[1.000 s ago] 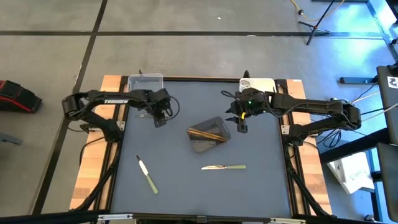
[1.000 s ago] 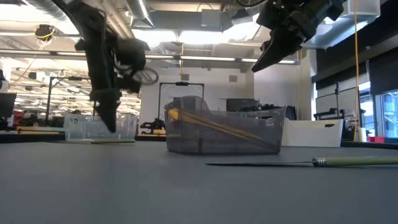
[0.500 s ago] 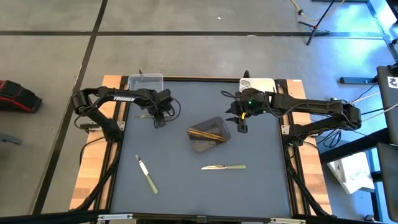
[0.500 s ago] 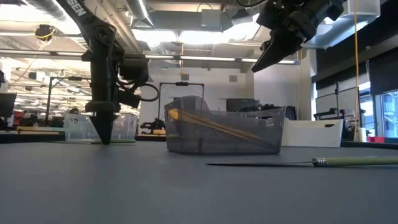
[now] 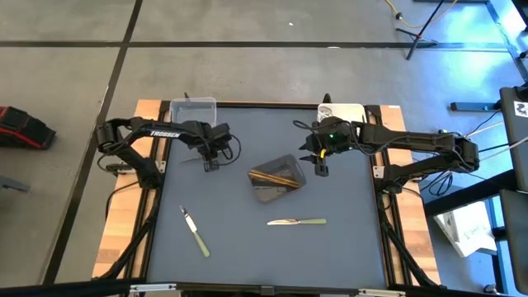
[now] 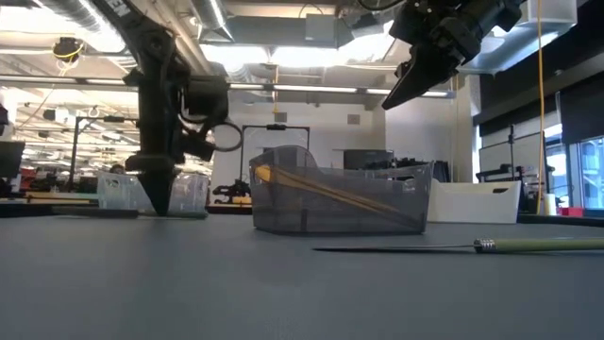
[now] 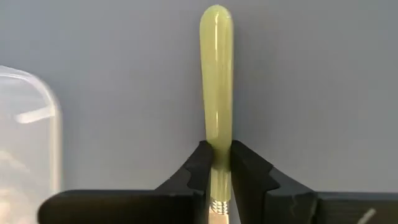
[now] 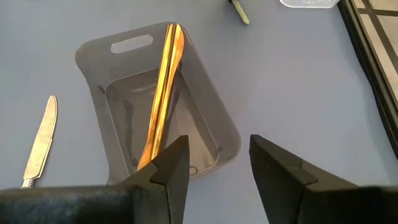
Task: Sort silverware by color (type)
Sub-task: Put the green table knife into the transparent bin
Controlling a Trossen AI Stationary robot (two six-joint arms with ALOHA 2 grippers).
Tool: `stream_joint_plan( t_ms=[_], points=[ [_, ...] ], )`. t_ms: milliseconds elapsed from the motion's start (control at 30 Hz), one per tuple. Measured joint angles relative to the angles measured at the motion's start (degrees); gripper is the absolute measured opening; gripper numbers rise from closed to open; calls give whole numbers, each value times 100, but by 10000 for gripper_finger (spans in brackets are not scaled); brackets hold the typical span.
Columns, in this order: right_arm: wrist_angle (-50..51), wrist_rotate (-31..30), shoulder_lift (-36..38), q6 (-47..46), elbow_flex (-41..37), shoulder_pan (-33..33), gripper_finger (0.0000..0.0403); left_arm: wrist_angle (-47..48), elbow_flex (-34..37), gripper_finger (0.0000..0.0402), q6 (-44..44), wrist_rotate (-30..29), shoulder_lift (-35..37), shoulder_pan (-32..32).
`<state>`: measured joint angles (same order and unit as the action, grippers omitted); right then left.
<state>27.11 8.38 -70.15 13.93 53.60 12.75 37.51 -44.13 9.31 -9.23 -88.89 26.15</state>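
Table [image 5: 247, 247] grey matted, left jaws clamping green knife [image 7: 216, 81], right jaws parted.

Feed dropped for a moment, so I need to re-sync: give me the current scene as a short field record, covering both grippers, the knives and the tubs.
left gripper: down at the mat beside the clear tub, fingers closed on a green-handled knife
right gripper: open, empty, raised above the grey tub
grey tub contents: gold pieces, leaning on the rim
loose knives on the mat: two, front-left knife and front-centre knife
white tub: back right corner, contents not visible
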Motion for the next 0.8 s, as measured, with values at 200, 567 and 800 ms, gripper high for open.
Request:
stream_joint_plan(
  t_ms=[200, 567, 800],
  points=[
    [0, 0, -2, 2, 0, 0, 154, 289, -293, 33, 42, -509, 767, -274],
    [-1, 2, -2, 13, -2, 0, 154, 83, -351, 29, 614, -1550, 2167, 164],
    [-2, 2, -2, 132, -2, 0, 154, -579, -357, 26, 1128, -1540, 2318, 715]
  ],
)
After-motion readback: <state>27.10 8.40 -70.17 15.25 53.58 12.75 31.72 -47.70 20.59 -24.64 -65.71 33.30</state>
